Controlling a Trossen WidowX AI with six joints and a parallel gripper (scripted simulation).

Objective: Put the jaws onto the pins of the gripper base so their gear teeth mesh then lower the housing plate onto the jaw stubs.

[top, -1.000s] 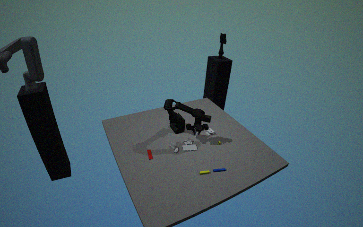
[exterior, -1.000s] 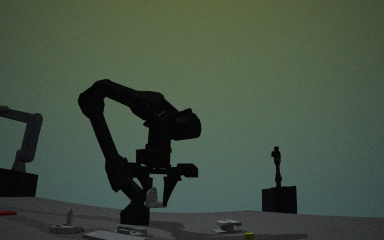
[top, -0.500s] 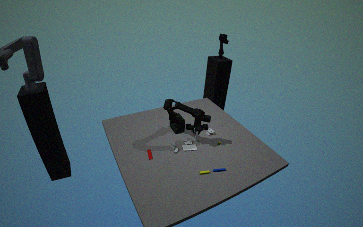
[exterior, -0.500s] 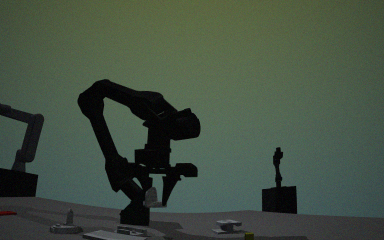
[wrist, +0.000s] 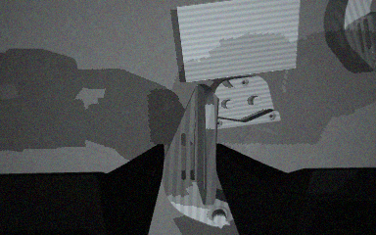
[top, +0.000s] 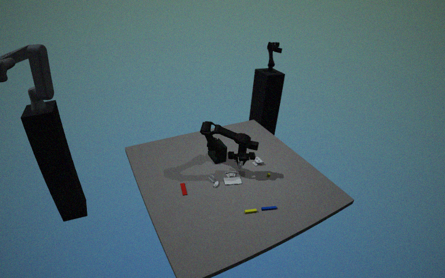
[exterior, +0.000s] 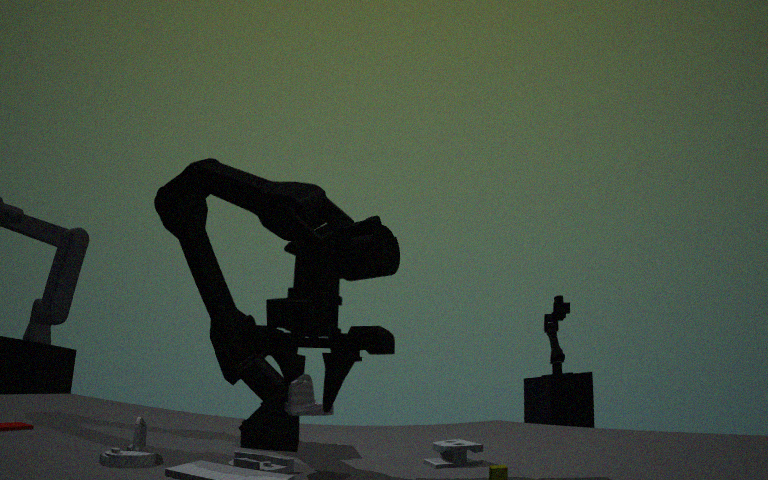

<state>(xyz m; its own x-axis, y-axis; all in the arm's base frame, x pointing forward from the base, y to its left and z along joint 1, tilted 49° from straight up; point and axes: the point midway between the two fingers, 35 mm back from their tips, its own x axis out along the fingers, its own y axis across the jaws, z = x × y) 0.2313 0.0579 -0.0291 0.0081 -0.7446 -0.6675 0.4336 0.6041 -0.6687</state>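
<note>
My gripper (top: 241, 164) (exterior: 309, 404) (wrist: 189, 150) is shut on a white jaw (exterior: 301, 395) (wrist: 182, 159), holding it above the table. The jaw's long finger and rounded foot with a hole show in the wrist view. The other jaw (top: 215, 184) (exterior: 127, 457) stands on the table, cut off at the wrist view's top right (wrist: 359, 14). A small white part with round features, apparently the gripper base (top: 230, 174) (exterior: 270, 457) (wrist: 240, 93), lies below the held jaw; its pins are hard to tell. A raised part with two holes, probably the housing plate (top: 259, 160) (exterior: 455, 442), stands apart.
A blank white rectangular slab (top: 232, 181) (exterior: 226, 470) (wrist: 237, 29) lies against the small part. A yellow cube (top: 268, 175) (exterior: 498, 472), red bar (top: 183, 189) (exterior: 15, 426), yellow bar (top: 250, 211) and blue bar (top: 269, 208) lie farther out. Two other arms stand beyond the table.
</note>
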